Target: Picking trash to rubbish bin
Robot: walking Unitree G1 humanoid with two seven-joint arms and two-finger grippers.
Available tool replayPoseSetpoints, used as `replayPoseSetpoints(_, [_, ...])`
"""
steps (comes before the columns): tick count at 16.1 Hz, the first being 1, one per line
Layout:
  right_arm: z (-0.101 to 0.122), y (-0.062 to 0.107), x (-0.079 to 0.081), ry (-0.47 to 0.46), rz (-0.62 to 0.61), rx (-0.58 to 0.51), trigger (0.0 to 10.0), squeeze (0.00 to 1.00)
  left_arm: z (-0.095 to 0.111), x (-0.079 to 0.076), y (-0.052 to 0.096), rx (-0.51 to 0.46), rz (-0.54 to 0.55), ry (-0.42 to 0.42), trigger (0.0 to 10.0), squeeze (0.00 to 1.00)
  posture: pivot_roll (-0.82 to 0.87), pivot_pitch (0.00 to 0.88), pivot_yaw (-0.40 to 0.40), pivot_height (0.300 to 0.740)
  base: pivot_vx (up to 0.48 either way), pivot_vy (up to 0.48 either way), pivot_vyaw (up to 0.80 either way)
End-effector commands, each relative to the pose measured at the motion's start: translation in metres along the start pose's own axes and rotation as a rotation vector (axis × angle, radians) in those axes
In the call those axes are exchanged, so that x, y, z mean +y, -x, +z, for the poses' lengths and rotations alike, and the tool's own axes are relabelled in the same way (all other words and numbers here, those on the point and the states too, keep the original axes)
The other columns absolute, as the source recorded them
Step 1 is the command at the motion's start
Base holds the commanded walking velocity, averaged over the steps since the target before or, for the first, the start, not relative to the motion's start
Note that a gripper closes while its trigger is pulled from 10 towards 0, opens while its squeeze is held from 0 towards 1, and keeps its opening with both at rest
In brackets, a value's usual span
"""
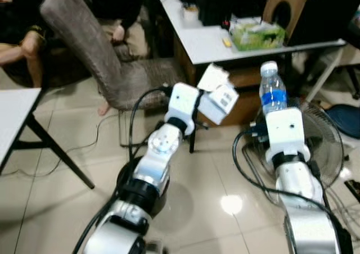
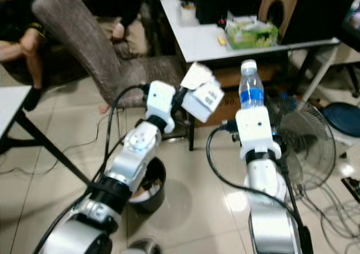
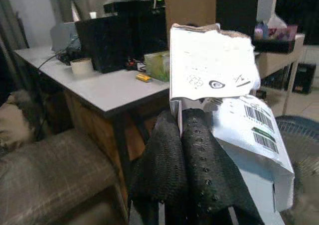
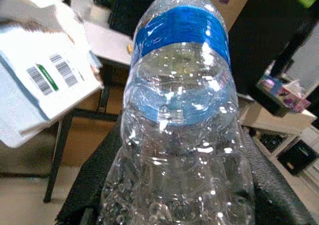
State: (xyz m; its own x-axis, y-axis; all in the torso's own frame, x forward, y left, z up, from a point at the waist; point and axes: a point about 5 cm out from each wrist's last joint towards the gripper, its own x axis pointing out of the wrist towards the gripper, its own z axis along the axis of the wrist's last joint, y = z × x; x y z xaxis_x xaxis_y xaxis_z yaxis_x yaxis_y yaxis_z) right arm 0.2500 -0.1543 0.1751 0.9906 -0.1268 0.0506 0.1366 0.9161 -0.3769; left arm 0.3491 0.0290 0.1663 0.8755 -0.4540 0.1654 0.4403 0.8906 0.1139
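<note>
Carrying trash: left gripper point(image 3: 192, 135) clamped on white carton point(image 1: 218, 99), right gripper point(image 4: 169, 185) clamped on bottle point(image 1: 273, 91); next, lower both over black bin point(image 2: 147, 189) below carton, release.

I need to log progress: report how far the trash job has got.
Picked up: left gripper is shut on a torn white carton; right gripper holds a clear plastic bottle. Both are in mid-air. Left: dropping them into the black bin on the floor below the left arm.
</note>
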Motion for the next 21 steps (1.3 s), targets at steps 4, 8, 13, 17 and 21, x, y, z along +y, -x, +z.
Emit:
replayPoseSetpoints(4, [0.0032, 0.0, 0.0012, -0.016, 0.007, -0.015, 10.0, 0.0, -0.0027, 0.0042, 0.0013, 0.011, 0.013, -0.014, 0.0, 0.0, 0.04, 0.087, 0.017, 0.74, 0.0, 0.0, 0.2])
replayPoseSetpoints(8, [0.0037, -0.0006, 0.0015, -0.02, 0.006, -0.017, 10.0, 0.0, -0.0023, 0.0031, 0.0013, 0.007, -0.003, -0.009, 0.0, 0.0, 0.05, 0.087, 0.018, 0.74, 0.0, 0.0, 0.0])
replayPoseSetpoints(13, [0.0033, -0.0007, 0.0018, -0.019, 0.008, -0.017, 10.0, 0.0, -0.0038, 0.0032, 0.0013, 0.016, -0.008, -0.024, 0.0, 0.0, 0.05, 0.085, 0.02, 0.74, 0.137, 0.0, 0.0])
replayPoseSetpoints(17, [0.0036, -0.0005, 0.0025, -0.012, 0.013, -0.021, 10.0, 0.0, -0.0037, 0.004, 0.0009, 0.015, -0.004, -0.025, 0.0, 0.0, 0.04, 0.082, 0.023, 0.74, 0.171, 0.0, 0.0])
replayPoseSetpoints(21, [0.0035, -0.0005, 0.003, -0.001, 0.015, -0.024, 10.0, 0.0, -0.003, 0.0034, 0.0006, 0.009, -0.005, -0.023, 0.0, 0.0, 0.04, 0.082, 0.023, 0.74, 0.0, 0.0, 0.63])
